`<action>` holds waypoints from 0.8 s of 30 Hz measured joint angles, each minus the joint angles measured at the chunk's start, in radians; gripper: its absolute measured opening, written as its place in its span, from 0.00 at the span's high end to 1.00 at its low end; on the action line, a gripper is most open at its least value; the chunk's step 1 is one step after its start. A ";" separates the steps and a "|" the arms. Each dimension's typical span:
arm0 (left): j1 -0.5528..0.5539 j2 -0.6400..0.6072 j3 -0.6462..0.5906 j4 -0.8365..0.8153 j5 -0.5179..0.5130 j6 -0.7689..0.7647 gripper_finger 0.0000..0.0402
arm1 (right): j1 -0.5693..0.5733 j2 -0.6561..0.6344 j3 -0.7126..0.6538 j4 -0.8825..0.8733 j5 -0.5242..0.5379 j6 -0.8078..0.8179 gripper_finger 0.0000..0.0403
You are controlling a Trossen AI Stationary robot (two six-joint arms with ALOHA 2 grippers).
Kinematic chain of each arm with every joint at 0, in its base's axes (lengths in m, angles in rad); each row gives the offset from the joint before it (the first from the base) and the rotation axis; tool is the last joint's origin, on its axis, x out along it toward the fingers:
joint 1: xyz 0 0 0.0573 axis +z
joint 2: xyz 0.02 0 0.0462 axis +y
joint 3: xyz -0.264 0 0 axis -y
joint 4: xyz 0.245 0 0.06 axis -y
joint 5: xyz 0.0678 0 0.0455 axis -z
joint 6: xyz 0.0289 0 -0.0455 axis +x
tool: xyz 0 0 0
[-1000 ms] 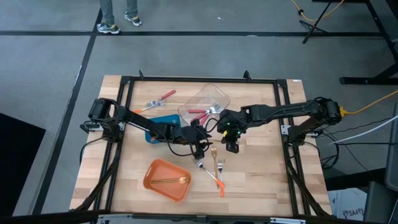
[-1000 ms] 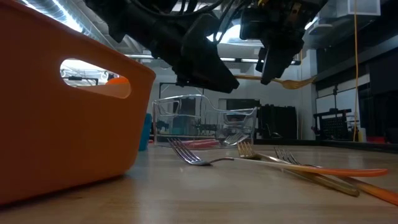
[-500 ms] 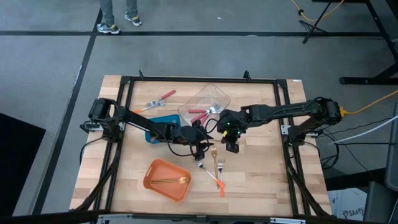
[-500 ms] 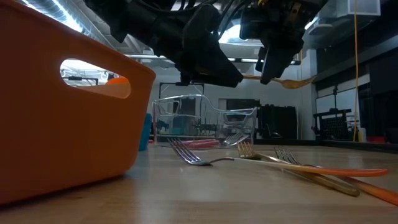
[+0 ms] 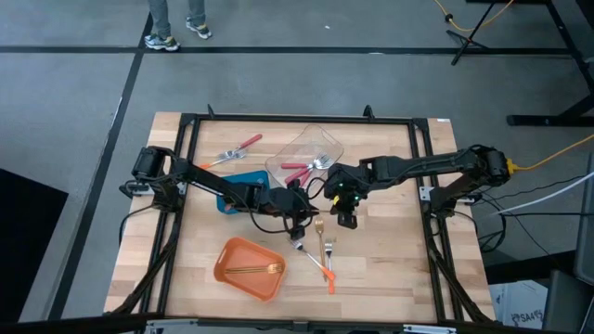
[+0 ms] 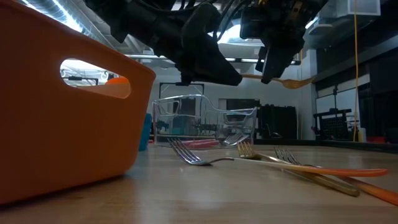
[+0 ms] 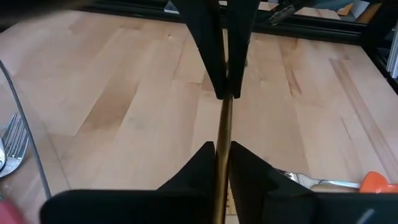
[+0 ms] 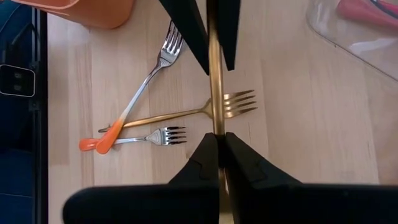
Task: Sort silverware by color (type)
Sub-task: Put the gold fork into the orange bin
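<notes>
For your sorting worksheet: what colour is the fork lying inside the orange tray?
Gold fork, in the orange tray; clearest in the high view.

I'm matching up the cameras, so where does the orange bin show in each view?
High view: orange bin, front of the table, left of centre.
Low view: fills the left.
Left wrist view: not in it.
Right wrist view: one corner.
Shared landmark: the orange-handled fork nearby.

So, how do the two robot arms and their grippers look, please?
Both arms are dark, slim and jointed, with black cables along them. The left gripper and the right gripper each have two flat, black, tapering fingers. The right arm carries a small green light near the wrist.
</notes>
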 joint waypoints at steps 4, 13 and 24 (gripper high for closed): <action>-0.001 0.000 0.000 -0.001 0.005 0.000 0.97 | 0.000 0.000 0.000 -0.001 0.000 -0.001 1.00; -0.001 0.000 0.000 -0.001 0.004 0.000 0.97 | 0.000 0.000 0.000 0.000 0.003 0.001 0.99; -0.001 0.000 0.000 -0.001 -0.003 0.000 0.97 | 0.000 0.000 0.000 0.002 0.055 0.003 0.81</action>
